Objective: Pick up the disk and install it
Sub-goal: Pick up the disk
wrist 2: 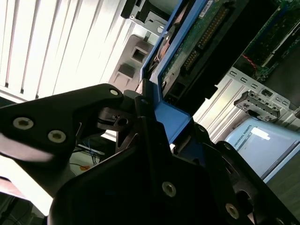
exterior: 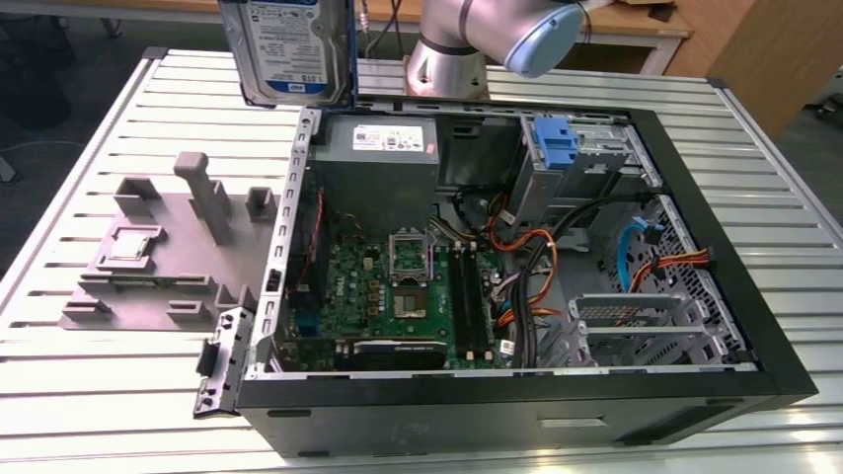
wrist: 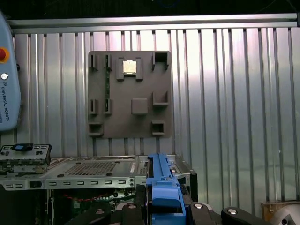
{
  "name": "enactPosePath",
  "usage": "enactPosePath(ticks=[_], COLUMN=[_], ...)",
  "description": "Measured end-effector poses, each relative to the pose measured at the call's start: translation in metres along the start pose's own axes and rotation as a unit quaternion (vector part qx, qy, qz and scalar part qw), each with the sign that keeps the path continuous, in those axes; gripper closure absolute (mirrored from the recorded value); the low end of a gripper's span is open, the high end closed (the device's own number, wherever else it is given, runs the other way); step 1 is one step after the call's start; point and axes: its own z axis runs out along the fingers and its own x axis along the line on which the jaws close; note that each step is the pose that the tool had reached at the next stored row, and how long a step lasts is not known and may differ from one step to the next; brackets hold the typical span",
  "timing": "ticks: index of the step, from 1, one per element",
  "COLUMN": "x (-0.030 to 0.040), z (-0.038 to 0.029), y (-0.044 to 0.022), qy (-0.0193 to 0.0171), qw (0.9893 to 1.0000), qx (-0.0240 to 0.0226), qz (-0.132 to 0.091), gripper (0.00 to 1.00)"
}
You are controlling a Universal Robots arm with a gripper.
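There's the disk point(exterior: 287, 49), silver-grey with a blue-and-white label, and its rails point(wrist: 161, 187) are bright blue. The table point(exterior: 93, 395) is pale silver, striped with long parallel ribs. The fixture plate point(exterior: 158, 257) is matte grey. The computer case point(exterior: 527, 420) is black, the motherboard point(exterior: 395, 291) green, the latch point(exterior: 559, 148) blue, the cables point(exterior: 527, 247) orange.

we see slatted metal table point(exterior: 106, 395) beneath the claw point(wrist: 165, 208) | open computer case point(exterior: 527, 420) just beside the claw, motherboard point(exterior: 382, 296) inside | grey holder plate point(wrist: 129, 93) farther off, chip point(wrist: 130, 67) on it
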Motion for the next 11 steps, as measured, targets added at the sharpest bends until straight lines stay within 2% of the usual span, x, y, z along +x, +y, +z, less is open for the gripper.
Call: enactPosePath(ticks=[5,11], x=[0.0035,0.0038], z=[-0.0001,-0.0002], y=[-0.0017,-0.0129], qy=[0.0,0.0], qw=[1.0,1.0], qx=[0.0,0.0], qz=[0.001,0.001], gripper=[0.63,0.63])
